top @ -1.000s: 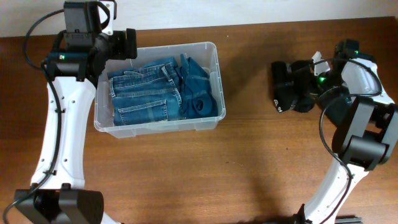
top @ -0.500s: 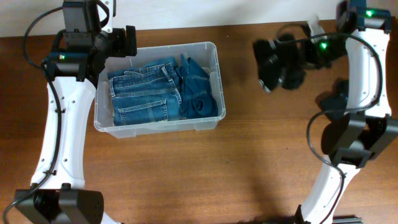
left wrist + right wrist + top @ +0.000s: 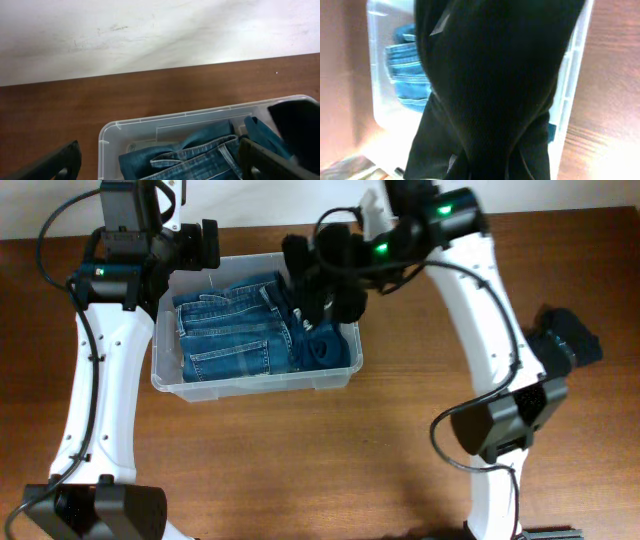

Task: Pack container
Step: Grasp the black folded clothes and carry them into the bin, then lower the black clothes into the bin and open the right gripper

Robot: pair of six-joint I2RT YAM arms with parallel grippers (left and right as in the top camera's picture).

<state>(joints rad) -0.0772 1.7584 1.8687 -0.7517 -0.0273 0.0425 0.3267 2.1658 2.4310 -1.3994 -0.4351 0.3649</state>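
The container (image 3: 255, 384), a clear plastic bin with a rounded rim, sits on the left half of the table, its long side running left to right and its far edge close to the table's back edge. Folded blue jeans (image 3: 232, 330) fill most of it, lying flat with a pocket and seams facing up. A darker, teal-toned piece of denim (image 3: 322, 340) is bunched against the bin's right-hand wall (whether it is a separate garment or a folded leg cannot be told). Over the bin's far right corner hangs a black garment (image 3: 308, 278), held up off the jeans by the right gripper (image 3: 345, 260). In the right wrist view this dark cloth (image 3: 490, 85) covers about half of the picture and hides the fingers, with the bin's pale wall and a strip of denim showing past its edges. The cloth hangs from the gripper, so the gripper is clamped on it. The left gripper (image 3: 205, 242) hangs just beyond the bin's far left corner, holding nothing. Its two fingers (image 3: 62, 161) stand wide apart at the lower corners of the left wrist view, with the bin's far left corner and the jeans between them. The table (image 3: 300, 465) is dark reddish-brown wood with a visible grain. Behind it rises a pale, scuffed wall (image 3: 150, 30), which meets the tabletop along a straight line.
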